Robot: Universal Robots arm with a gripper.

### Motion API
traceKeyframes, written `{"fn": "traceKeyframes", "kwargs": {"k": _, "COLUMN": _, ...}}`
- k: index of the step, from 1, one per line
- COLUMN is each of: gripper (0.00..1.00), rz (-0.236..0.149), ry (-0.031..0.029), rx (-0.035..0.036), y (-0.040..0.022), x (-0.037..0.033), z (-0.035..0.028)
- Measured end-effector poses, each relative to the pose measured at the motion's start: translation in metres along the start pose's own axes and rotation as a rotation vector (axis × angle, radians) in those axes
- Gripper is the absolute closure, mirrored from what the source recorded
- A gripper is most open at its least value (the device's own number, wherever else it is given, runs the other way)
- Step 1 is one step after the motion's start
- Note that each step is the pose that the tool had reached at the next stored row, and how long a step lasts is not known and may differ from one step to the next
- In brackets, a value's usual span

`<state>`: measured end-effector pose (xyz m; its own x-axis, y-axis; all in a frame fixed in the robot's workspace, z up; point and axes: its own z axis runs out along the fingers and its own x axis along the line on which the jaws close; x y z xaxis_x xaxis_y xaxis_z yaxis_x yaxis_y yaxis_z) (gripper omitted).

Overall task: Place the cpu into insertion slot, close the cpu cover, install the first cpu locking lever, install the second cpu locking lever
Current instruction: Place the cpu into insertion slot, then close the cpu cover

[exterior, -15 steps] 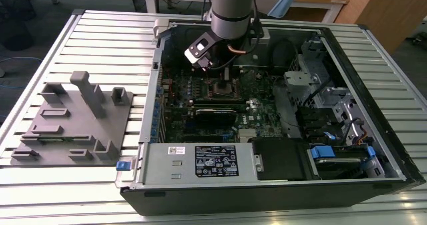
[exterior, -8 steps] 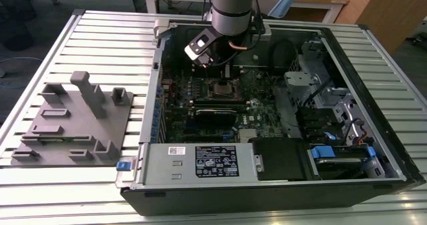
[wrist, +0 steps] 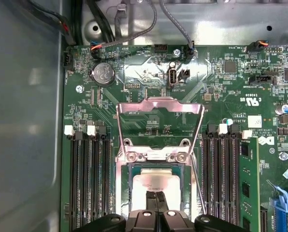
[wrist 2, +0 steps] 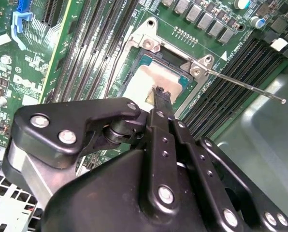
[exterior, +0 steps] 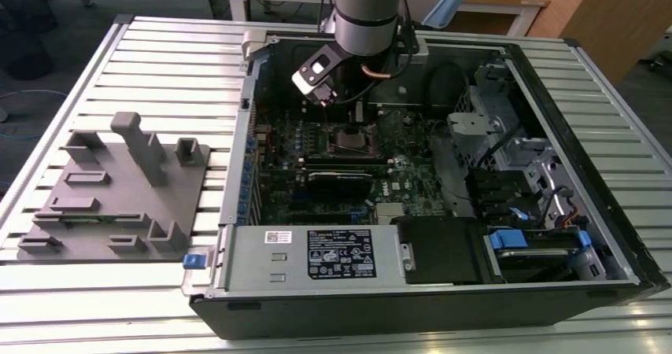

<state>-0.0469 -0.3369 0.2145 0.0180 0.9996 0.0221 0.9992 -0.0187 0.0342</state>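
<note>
The cpu (wrist: 156, 182) lies flat in the insertion slot (wrist: 130, 186), its dull silver top showing in both wrist views (wrist 2: 143, 83). My gripper (wrist: 156, 197) is shut, with its fingertips (wrist 2: 159, 94) pressed together right over the chip's top; whether they touch it I cannot tell. The cpu cover (wrist: 159, 103) is swung open, away from the socket, and the green board shows through its window. One thin locking lever (wrist 2: 245, 87) sticks out sideways, unlatched. In the exterior view the gripper (exterior: 347, 118) hangs over the socket (exterior: 352, 139) inside the computer case.
Black memory slots (wrist: 88, 179) flank the socket on both sides. A long black card (exterior: 338, 182) and the power supply (exterior: 315, 252) sit nearer the case front. A grey fixture plate (exterior: 116, 189) lies on the slatted table at the exterior view's left. Case walls (exterior: 546, 110) surround the board.
</note>
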Motion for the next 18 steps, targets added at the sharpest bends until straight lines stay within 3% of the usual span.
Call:
{"fn": "traceKeyframes", "kwargs": {"k": 12, "gripper": 0.89, "rz": 0.0, "ry": 0.0, "rx": 0.0001, "y": 0.0002, "x": 0.0001, "z": -0.0044}}
{"fn": "traceKeyframes", "kwargs": {"k": 14, "gripper": 0.89, "rz": 0.0, "ry": -0.0001, "rx": 0.0001, "y": 0.0004, "x": 0.0002, "z": -0.0098}}
{"fn": "traceKeyframes", "kwargs": {"k": 18, "gripper": 0.89, "rz": 0.0, "ry": 0.0, "rx": 0.0001, "y": 0.0004, "x": 0.0002, "z": -0.0103}}
